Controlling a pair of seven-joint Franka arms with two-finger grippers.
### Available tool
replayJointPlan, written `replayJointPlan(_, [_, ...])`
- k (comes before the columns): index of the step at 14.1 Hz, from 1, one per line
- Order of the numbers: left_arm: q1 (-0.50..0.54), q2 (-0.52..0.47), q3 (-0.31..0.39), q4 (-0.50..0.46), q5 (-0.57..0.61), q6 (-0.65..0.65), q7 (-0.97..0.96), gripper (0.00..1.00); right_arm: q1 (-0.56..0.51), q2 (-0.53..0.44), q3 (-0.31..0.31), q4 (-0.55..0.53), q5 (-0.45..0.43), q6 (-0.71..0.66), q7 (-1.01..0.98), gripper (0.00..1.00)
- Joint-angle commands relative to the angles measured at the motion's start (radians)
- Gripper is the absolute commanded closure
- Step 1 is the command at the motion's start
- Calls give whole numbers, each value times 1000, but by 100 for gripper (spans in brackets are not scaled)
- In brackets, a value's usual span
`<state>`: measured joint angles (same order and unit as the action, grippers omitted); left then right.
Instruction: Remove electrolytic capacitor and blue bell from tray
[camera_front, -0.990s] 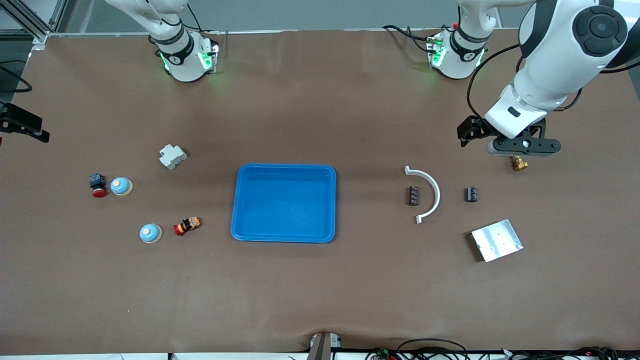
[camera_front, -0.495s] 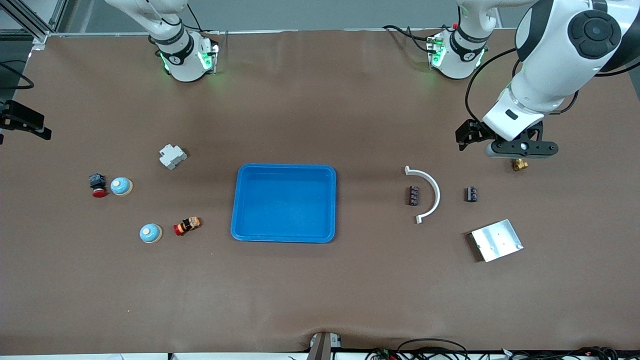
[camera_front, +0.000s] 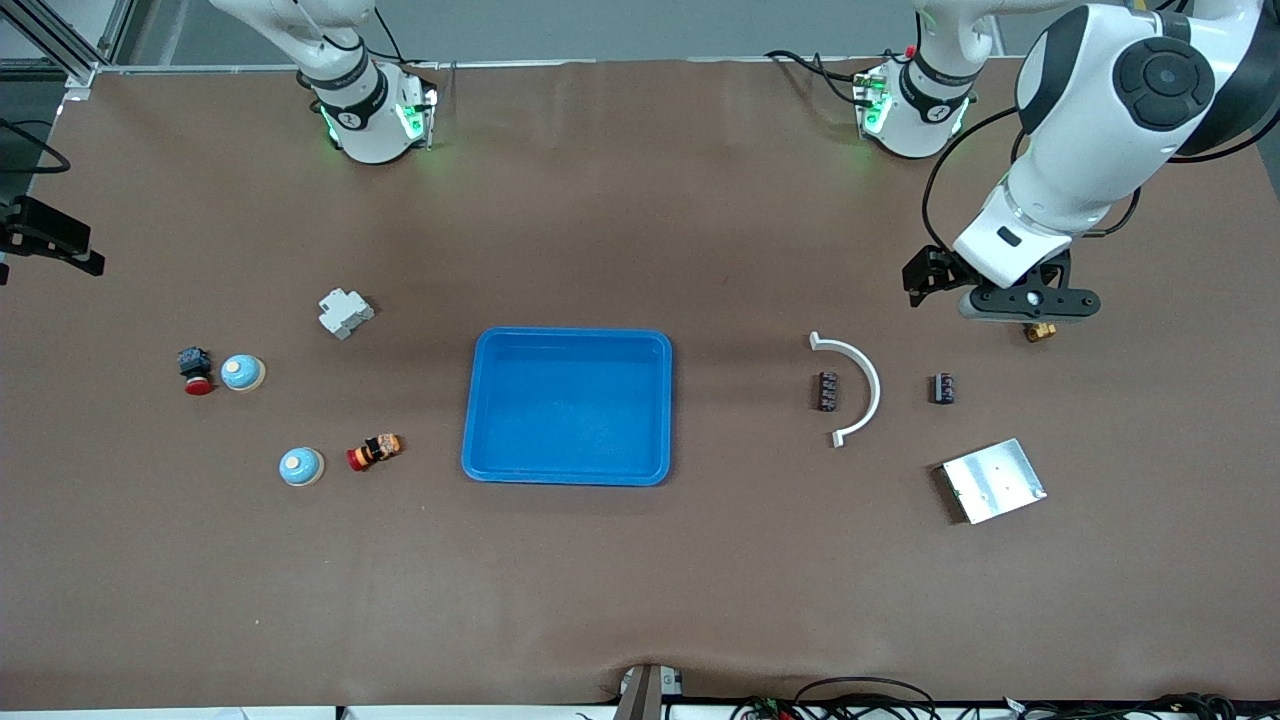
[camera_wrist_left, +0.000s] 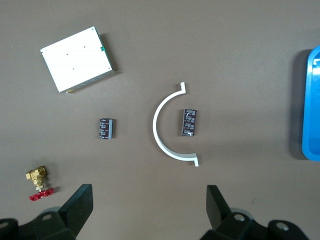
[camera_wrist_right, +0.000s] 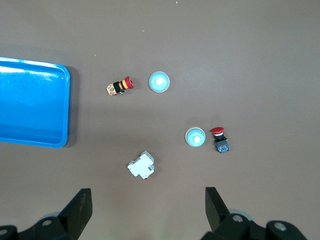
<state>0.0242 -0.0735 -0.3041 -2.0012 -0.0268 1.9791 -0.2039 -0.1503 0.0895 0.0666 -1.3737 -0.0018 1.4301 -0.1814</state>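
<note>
Two small black capacitors lie toward the left arm's end of the table: one (camera_front: 827, 390) (camera_wrist_left: 189, 122) inside a white arc, the other (camera_front: 942, 388) (camera_wrist_left: 105, 128) beside it. Two light-blue dome bells (camera_front: 242, 372) (camera_front: 301, 466) rest toward the right arm's end; the right wrist view shows them too (camera_wrist_right: 195, 137) (camera_wrist_right: 159, 82). The blue tray (camera_front: 568, 478) sits mid-table. My left gripper (camera_front: 1030, 305) (camera_wrist_left: 148, 210) hangs open over bare table beside a brass valve, holding nothing. My right gripper (camera_wrist_right: 148, 215) is open and empty, high above the table by a white breaker.
A white arc (camera_front: 868, 380) curves round one capacitor. A metal plate (camera_front: 993, 480) lies nearer the front camera than the capacitors. The brass valve (camera_front: 1040, 330) sits under the left hand. The white breaker (camera_front: 345, 312) and two red push buttons (camera_front: 196, 370) (camera_front: 374, 451) lie by the bells.
The left arm has shifted a little toward the tray end and down, its gripper still open. Nothing on the table has moved.
</note>
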Motion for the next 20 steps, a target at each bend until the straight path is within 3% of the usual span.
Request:
replayJointPlan(1, [5,-19,-13,-19,-18,26,-6,0,5,-31,-2,-33,-10,18,-4,0])
replayJointPlan(15, [10,-54,-101,-13,-16,18,-28,0,23,-34,-2,-47,-12,32,-3,0])
replayJointPlan(20, [3,66,-102,-11,-5,144,-35,0,18,-36,-4,-54,-12,30,-4,0])
